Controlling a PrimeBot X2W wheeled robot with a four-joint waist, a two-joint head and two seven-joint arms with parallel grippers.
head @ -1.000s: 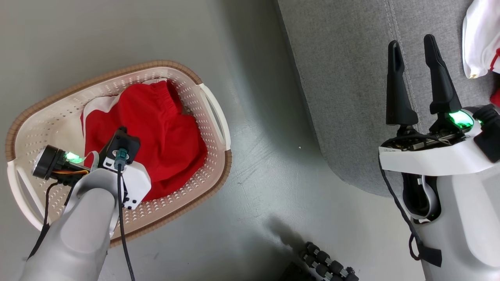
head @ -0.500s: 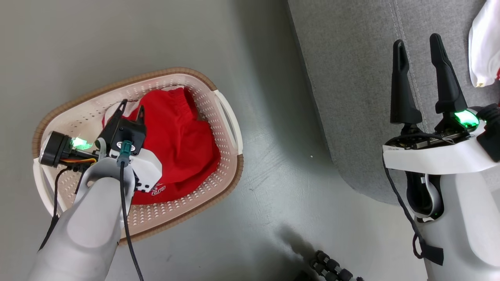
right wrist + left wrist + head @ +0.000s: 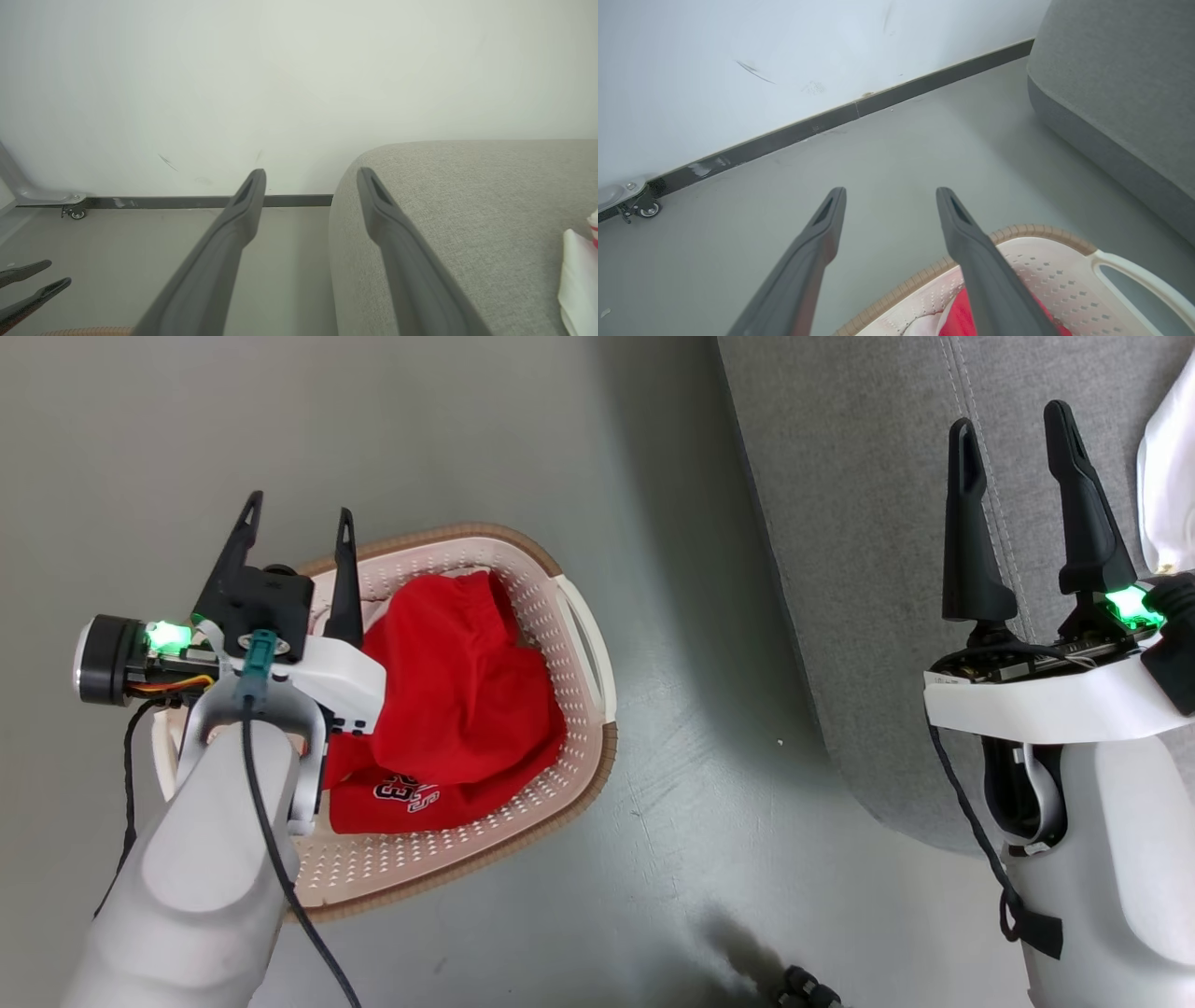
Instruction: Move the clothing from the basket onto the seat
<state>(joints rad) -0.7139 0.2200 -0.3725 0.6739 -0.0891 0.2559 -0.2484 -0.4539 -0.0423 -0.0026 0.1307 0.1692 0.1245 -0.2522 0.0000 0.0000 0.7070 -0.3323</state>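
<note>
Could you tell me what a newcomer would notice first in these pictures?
The bright red garment in the oval cream perforated plastic basket, at the head view's left, stands out. The left tool hangs open above its rim; at right, the open right tool shows against the large grey woven sofa.

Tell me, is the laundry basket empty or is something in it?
Not empty. A crumpled red garment with a printed number lies inside the laundry basket.

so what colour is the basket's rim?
Brown rim on the cream basket; clearest in the head view.
</note>
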